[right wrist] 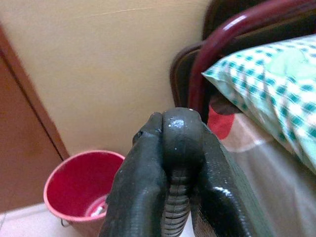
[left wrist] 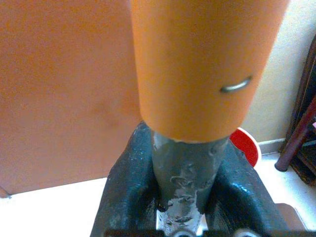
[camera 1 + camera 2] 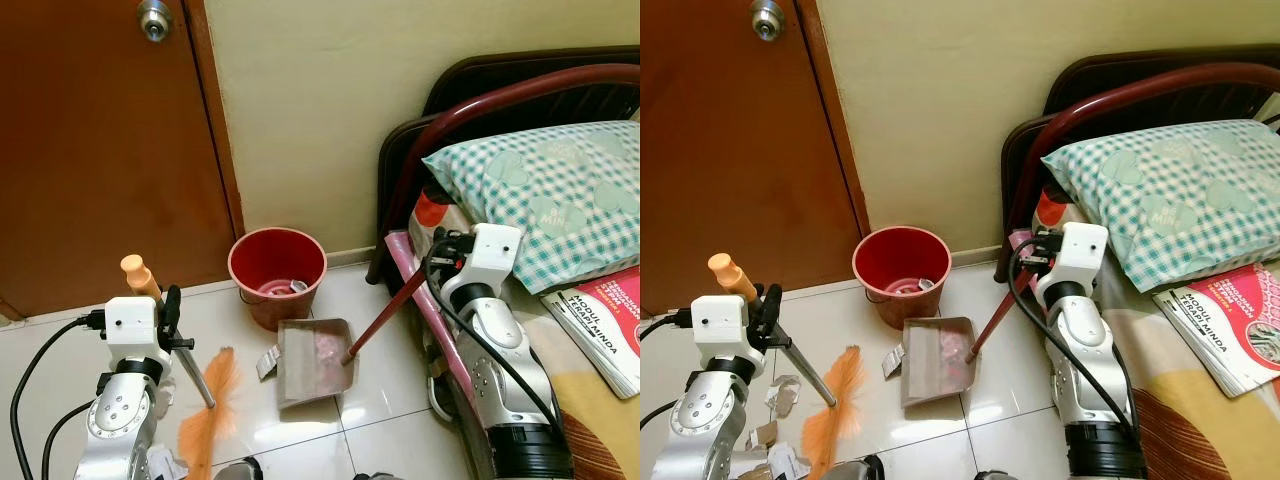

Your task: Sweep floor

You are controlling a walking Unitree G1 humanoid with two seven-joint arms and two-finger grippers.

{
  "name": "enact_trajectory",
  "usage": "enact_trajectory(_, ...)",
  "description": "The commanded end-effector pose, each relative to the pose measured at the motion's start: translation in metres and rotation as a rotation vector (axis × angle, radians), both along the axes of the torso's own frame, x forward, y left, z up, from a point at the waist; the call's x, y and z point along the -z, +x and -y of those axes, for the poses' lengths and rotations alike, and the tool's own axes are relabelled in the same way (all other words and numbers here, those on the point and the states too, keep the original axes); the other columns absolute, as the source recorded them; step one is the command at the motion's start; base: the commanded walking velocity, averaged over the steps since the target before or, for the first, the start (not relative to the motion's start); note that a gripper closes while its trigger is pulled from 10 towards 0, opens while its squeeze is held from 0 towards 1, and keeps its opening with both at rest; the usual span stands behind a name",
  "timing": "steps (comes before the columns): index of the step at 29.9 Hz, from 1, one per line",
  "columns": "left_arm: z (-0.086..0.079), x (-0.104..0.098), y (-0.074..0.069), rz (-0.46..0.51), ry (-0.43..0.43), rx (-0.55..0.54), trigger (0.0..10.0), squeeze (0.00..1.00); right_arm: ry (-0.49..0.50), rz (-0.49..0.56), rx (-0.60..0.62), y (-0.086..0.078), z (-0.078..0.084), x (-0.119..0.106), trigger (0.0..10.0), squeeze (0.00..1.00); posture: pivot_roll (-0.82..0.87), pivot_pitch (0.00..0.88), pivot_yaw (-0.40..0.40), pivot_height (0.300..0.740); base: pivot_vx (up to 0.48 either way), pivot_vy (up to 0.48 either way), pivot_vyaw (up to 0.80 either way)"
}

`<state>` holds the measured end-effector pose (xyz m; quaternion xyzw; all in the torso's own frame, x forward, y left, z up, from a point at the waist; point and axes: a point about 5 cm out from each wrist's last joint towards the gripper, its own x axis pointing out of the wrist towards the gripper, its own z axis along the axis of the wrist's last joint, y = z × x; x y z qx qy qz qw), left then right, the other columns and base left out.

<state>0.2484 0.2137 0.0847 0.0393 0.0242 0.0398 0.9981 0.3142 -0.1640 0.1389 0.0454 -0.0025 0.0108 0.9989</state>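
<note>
Bucket (image 3: 277, 270) on floor (image 3: 390, 380) by the wall, between door (image 3: 100, 150) at left and bed (image 3: 590, 420) at right. Dustpan (image 3: 314, 360) just before bucket. Broom (image 3: 205, 395) left of dustpan, head down on floor, handle in left end effector (image 3: 168, 318). Right end effector (image 3: 437, 262) at bed edge, on dustpan handle. Paper scraps (image 3: 780, 395) on floor left of broom. Pillow (image 3: 540, 195) and book (image 3: 605, 325) on bed.
</note>
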Motion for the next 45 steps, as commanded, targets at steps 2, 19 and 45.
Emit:
enact_trajectory(2, -0.002, 0.007, -0.002, -0.032, 0.013, -0.005, 10.0, 0.0, -0.109, -0.02, -0.052, 0.002, -0.003, 0.001, 10.0, 0.0, 0.07, 0.117, -0.031, 0.74, 0.0, 0.0, 0.0)
enact_trajectory(19, 0.049, -0.011, 0.028, 0.003, -0.055, 0.345, 10.0, 0.0, -0.119, -0.12, 0.256, 0.003, 0.022, 0.029, 10.0, 0.0, 0.07, 0.181, 0.012, 0.74, 0.0, 0.0, 0.0)
enact_trajectory(45, 0.13, -0.055, 0.029, 0.105, -0.322, 0.782, 10.0, 0.0, -0.11, -0.19, 0.229, 0.025, -0.01, 0.045, 10.0, 0.0, 0.08, 0.175, -0.002, 0.74, 0.0, 0.0, 0.0)
